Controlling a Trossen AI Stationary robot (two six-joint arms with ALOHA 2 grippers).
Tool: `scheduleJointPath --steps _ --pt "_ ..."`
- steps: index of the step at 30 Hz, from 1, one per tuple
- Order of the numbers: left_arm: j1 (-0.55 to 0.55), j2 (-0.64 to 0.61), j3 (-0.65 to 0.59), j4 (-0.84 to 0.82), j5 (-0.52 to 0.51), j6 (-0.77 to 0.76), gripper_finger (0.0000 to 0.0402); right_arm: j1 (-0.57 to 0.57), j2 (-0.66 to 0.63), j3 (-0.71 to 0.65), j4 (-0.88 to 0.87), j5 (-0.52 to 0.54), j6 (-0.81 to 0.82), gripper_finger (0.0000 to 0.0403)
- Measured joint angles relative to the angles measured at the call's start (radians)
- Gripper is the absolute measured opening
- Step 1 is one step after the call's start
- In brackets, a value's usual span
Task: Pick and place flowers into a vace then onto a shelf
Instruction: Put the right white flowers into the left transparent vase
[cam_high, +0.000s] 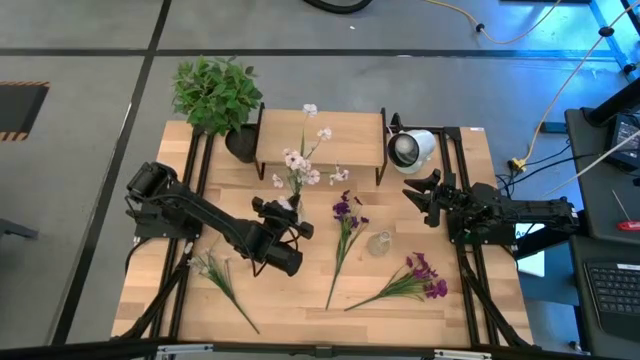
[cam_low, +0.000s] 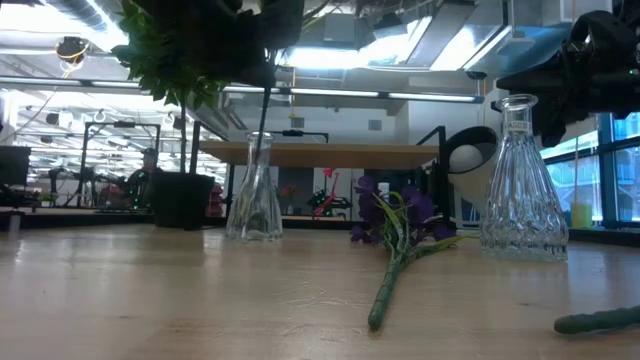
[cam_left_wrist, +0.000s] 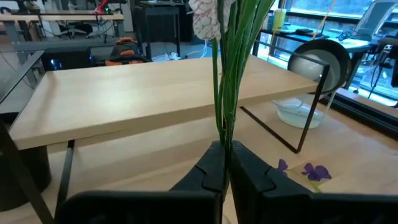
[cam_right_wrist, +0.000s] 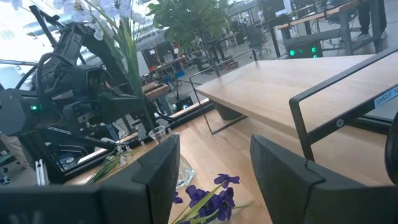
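Note:
My left gripper (cam_high: 287, 212) is over the table's middle, just in front of the shelf (cam_high: 320, 137), shut on a bunch of white-pink flowers (cam_high: 300, 160). Below it stands a clear glass vase (cam_low: 255, 205), and the stems (cam_low: 266, 115) run down into its neck. My right gripper (cam_high: 422, 195) hovers open near the table's right side and touches nothing. Its fingers (cam_right_wrist: 163, 168) show wide apart in the right wrist view. A second glass vase (cam_high: 380, 243) stands between the two grippers. My left gripper pinches the bunch of green stems (cam_left_wrist: 224, 127) between its two fingers (cam_left_wrist: 205, 171), partway down their length. The flowers stand upright, with the blossoms (cam_left_wrist: 205, 18) above the fingers. The lower stem ends hang down into the vase's neck (cam_low: 260, 140).
Two purple flowers (cam_high: 345, 222) (cam_high: 415, 280) and a green stalk (cam_high: 222, 278) lie on the table's near half. A potted plant (cam_high: 215, 95) stands at the shelf's left end. A round white object (cam_high: 410, 148) sits at its right end.

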Motion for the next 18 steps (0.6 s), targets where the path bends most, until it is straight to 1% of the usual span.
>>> scheduleJointPath --steps 8,18 --pt "-0.008 0.016 0.0 -0.013 -0.021 -0.054 0.0006 0.0 0.0 0.0 0.0 0.0 0.001 0.0198" --pt "-0.013 0.112 0.0 -0.026 -0.027 -0.182 0.0007 0.0 0.0 0.0 0.0 0.0 0.001 0.0198"
